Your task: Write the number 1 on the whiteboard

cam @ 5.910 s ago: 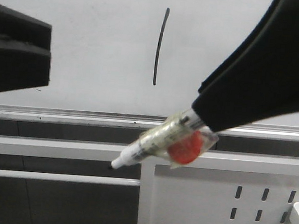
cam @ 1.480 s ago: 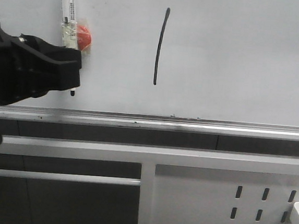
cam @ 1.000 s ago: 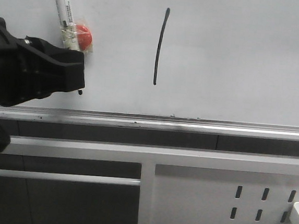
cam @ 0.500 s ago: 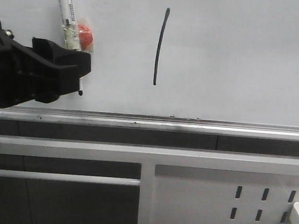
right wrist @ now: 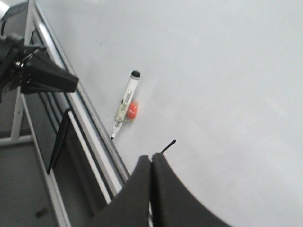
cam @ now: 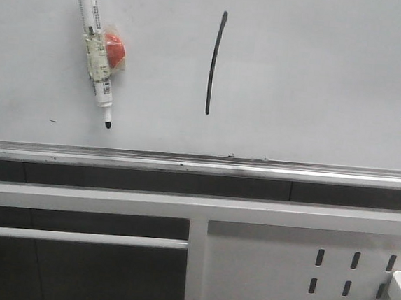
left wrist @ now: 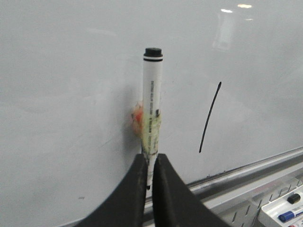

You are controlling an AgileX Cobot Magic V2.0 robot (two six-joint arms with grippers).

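The number 1 [cam: 214,61] stands on the whiteboard [cam: 319,76], right of my magnet-hung marker [cam: 97,50]; my left tool [left wrist: 147,175] and right tool [right wrist: 151,165] pinched closed, empty; a careless brush could dislodge the marker.

Whiteboard [cam: 319,76]: plain glossy white. Number 1 [cam: 214,63]: thin black stroke. Marker pen [cam: 96,57]: white body, black tip, red-orange attachment.

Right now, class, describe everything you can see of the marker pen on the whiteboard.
The marker pen is a slim white barrel with printed text, a black cap end and a dark tip. It sits nearly upright, tip down, against the whiteboard, left of the number 1. A red round piece is taped to its middle under clear tape. No jaws hold it; the left gripper is shut in front of it.
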